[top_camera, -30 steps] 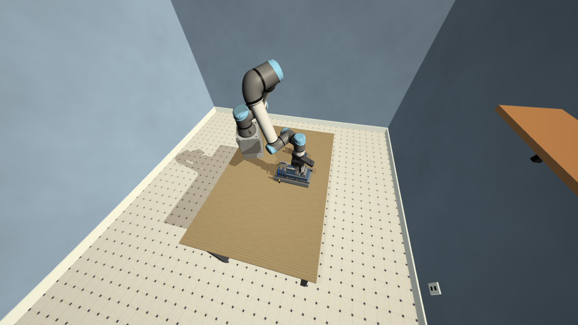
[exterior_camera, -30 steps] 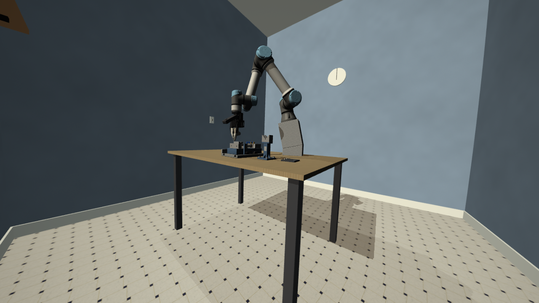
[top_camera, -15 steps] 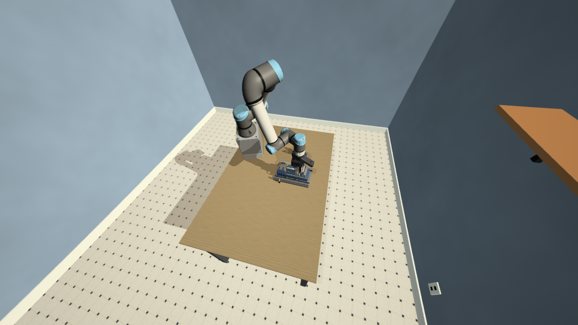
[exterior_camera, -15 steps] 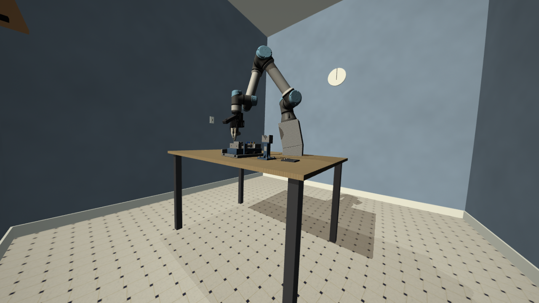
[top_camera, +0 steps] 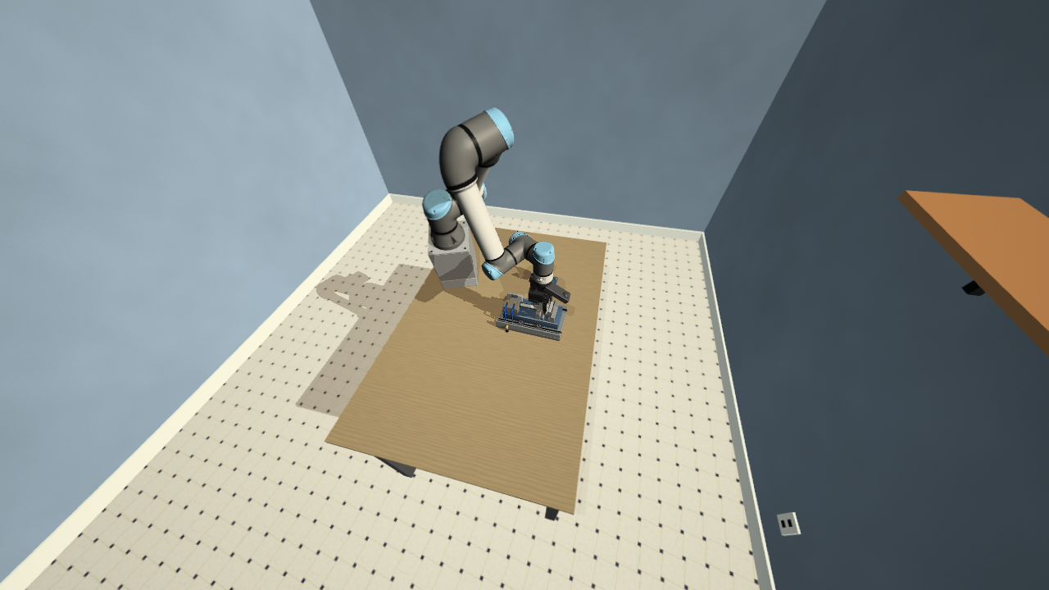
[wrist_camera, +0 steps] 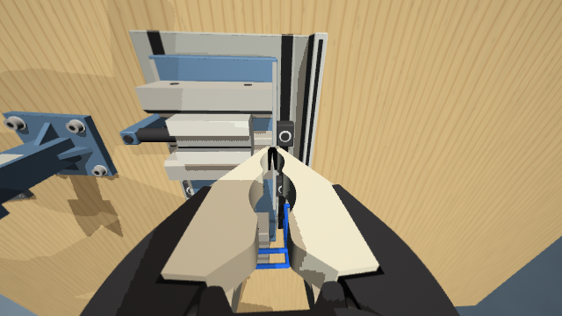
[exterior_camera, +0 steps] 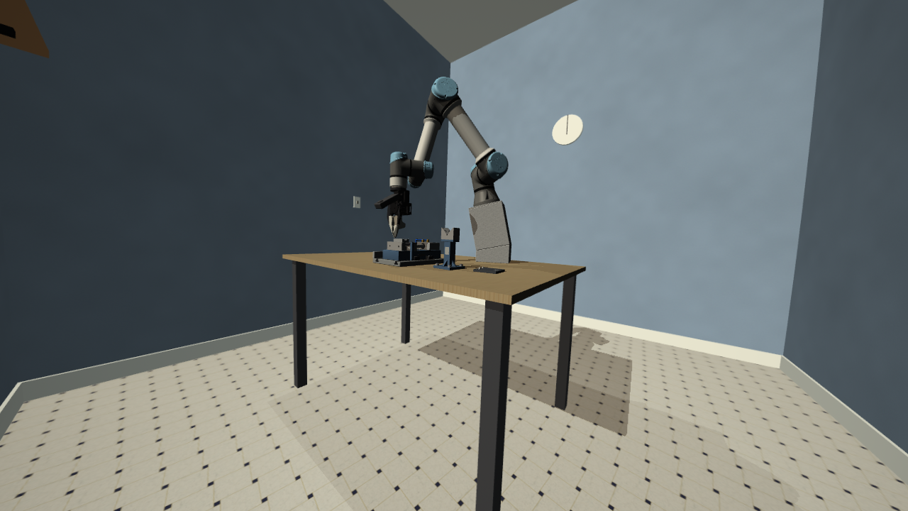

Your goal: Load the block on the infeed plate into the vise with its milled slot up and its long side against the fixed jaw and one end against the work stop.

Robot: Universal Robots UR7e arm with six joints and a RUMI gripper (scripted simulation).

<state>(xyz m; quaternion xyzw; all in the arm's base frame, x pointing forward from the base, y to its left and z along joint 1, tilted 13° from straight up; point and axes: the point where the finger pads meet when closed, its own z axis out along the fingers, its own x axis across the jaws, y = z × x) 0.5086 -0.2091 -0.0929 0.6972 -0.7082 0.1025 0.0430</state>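
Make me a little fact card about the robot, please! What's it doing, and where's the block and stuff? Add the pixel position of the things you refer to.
Gripper: shut [top_camera: 545, 311] [exterior_camera: 393, 237] [wrist_camera: 272, 149], holding nothing
Gripper place: above the vise [top_camera: 533, 320] [exterior_camera: 399, 255] [wrist_camera: 215, 69]
Block: pale [wrist_camera: 208, 123], in the vise
Table: wooden [top_camera: 469, 396] [exterior_camera: 355, 261] [wrist_camera: 417, 110]
Beside vise: blue stand [exterior_camera: 448, 254] [wrist_camera: 37, 159]
Wall: round pale clock [exterior_camera: 560, 131]
Block touching fixed side: can't tell

From my station I can make out no clear change across this last second. At most, the tabletop's shadow on the floor, off the table's long edge on the robot-base side, seems to have crept very slightly outward in the top view, away from that edge. The shift is so faint on my feed that I can't be certain of it.
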